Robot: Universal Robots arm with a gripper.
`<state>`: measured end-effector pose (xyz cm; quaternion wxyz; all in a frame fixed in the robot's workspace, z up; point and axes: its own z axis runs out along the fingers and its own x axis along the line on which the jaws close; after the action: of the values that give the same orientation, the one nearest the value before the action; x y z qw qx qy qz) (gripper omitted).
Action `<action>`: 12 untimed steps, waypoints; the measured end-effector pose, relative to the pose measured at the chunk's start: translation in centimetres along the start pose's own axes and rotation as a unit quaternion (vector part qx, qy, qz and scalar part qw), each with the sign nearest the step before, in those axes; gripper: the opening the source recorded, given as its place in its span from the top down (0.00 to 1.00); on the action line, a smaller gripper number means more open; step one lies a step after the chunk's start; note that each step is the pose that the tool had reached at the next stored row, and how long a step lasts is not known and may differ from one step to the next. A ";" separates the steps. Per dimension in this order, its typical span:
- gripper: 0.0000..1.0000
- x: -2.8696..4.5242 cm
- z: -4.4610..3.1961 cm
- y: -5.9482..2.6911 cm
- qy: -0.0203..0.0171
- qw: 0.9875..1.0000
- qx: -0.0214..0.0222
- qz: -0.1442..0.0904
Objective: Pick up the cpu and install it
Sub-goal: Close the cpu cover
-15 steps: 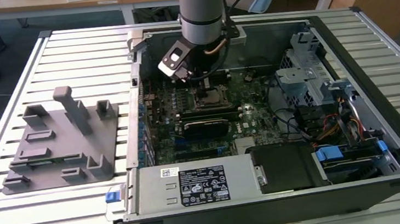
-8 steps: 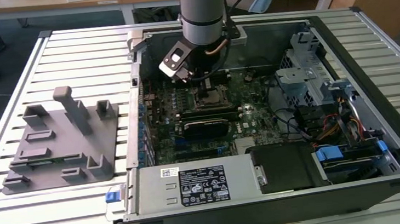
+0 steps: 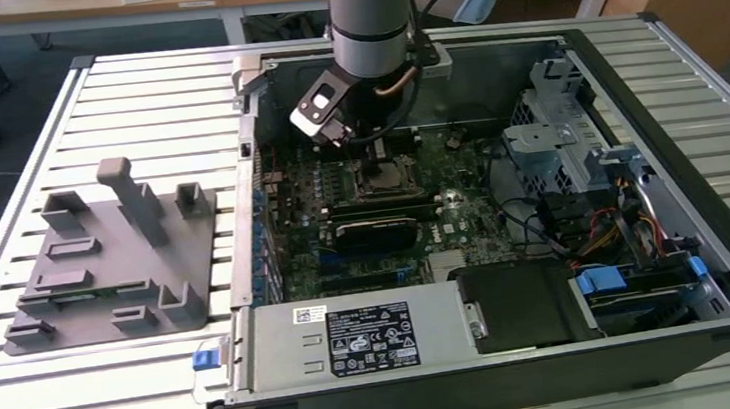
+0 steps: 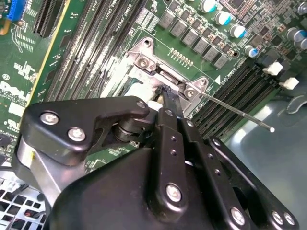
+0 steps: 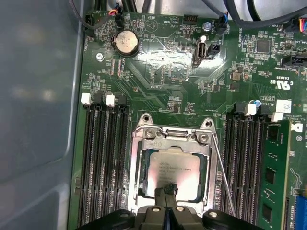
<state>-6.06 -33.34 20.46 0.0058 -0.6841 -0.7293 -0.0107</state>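
The cpu (image 5: 175, 173), a flat silver-grey square, lies flat inside the metal-framed socket (image 5: 140, 158) on the green motherboard (image 5: 163, 76). My gripper (image 5: 166, 190) hangs directly over the cpu's edge, its two black fingers pressed together with nothing visible between them. In the second wrist view the fingertips (image 4: 165, 95) come down at the socket frame (image 4: 148, 62). In the exterior view the gripper (image 3: 367, 149) reaches down into the open computer case (image 3: 689, 234) above the socket (image 3: 387, 177).
The socket's thin wire lever (image 5: 223, 177) stands raised beside the socket. Memory slots (image 5: 103, 158) flank it on both sides. A drive cage (image 3: 560, 140) and cables fill the case on the exterior view's right. A grey fixture (image 3: 116, 259) lies outside the case on the slatted table.
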 end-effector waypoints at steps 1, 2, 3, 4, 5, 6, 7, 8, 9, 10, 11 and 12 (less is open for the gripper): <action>0.89 0.00 0.00 0.06 0.000 1.000 0.000 0.000; 0.89 0.00 0.00 0.17 0.000 1.000 0.000 0.000; 0.89 -0.02 0.02 0.32 0.000 1.000 0.000 0.000; 0.89 -0.03 0.06 0.47 0.000 1.000 0.000 0.001; 0.89 -0.04 0.12 0.57 0.000 1.000 0.000 0.001; 0.89 -0.04 0.19 0.65 0.000 1.000 0.001 0.001; 0.89 -0.05 0.27 0.73 0.000 1.000 0.001 0.001; 0.89 -0.06 0.38 0.82 0.000 1.000 0.001 0.001; 0.89 -0.07 0.47 0.89 0.000 1.000 0.001 0.001; 0.89 -0.07 0.52 0.93 0.000 1.000 0.001 0.002; 0.89 -0.08 0.53 0.97 0.000 1.000 0.002 0.003; 0.89 -0.08 0.53 1.01 0.000 1.000 0.002 0.004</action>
<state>-5.04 -33.34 19.94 0.0070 -0.6867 -0.7269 -0.0094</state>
